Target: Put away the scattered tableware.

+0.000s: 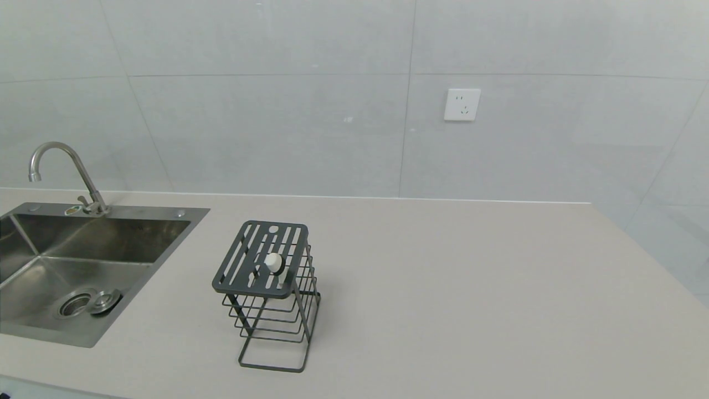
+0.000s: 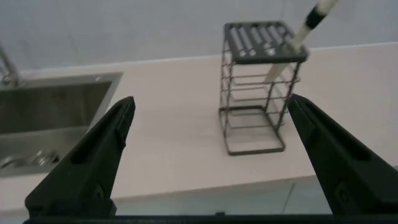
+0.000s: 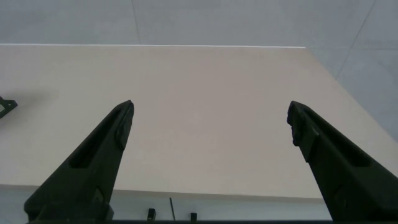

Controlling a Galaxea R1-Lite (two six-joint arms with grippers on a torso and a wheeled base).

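Observation:
A black wire utensil rack (image 1: pixel 266 293) with a slotted top stands on the beige counter (image 1: pixel 443 288), right of the sink. A white-handled utensil (image 1: pixel 273 262) sticks up through one of its slots, leaning; the left wrist view shows the same white handle (image 2: pixel 311 25) poking out of the rack (image 2: pixel 258 87). My left gripper (image 2: pixel 208 112) is open, held back from the counter's front edge and facing the rack. My right gripper (image 3: pixel 208 118) is open too, held back from the front edge and facing the bare counter to the right, with nothing between its fingers.
A steel sink (image 1: pixel 72 266) with a drain strainer (image 1: pixel 83 303) and a curved tap (image 1: pixel 61 172) takes up the left end. A wall socket (image 1: pixel 462 104) sits on the tiled wall. The counter ends at the right (image 1: pixel 653 266).

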